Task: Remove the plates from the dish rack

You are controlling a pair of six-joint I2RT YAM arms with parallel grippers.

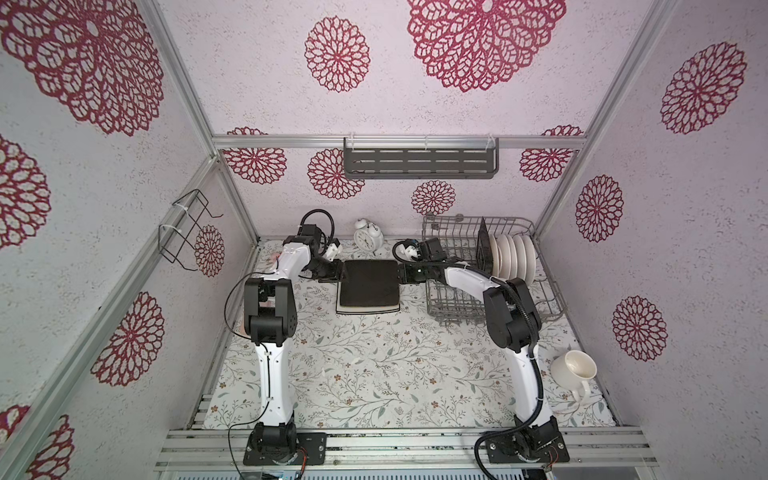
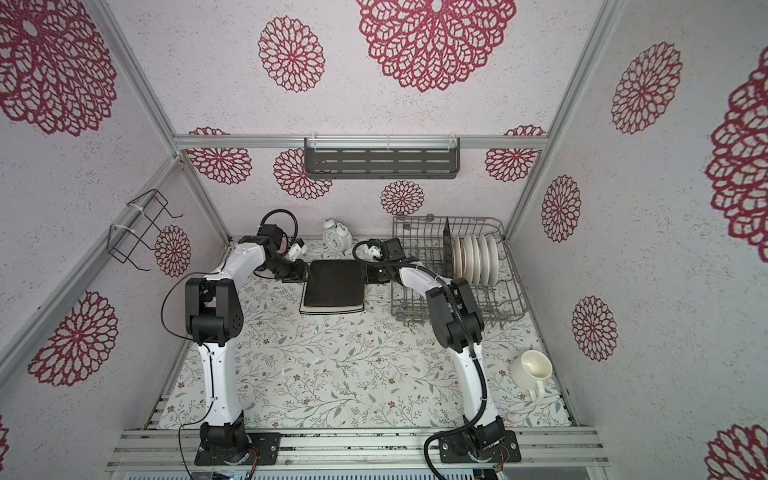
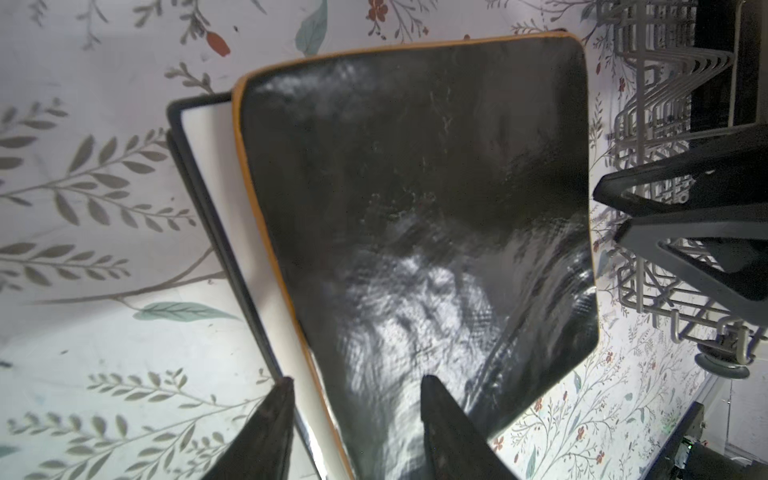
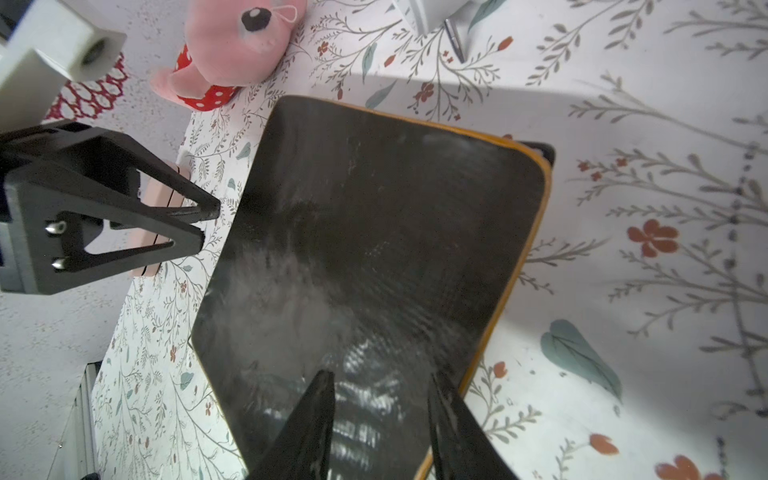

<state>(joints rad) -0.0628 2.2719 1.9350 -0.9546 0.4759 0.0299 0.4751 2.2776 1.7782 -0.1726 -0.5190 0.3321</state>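
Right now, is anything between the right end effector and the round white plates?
Yes. A black square plate stands upright in the dish rack between the right end effector and the round white plates; the rack's wire wall does too.

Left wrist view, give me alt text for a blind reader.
A black-backed square plate lies face down on a white plate on a flowery tablecloth. The left gripper points at its near edge; the right gripper and dish rack stand opposite.

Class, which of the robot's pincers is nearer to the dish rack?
Right. The right pincer sits just beside the dish rack; the left pincer is beyond the stacked square plates, farther off.
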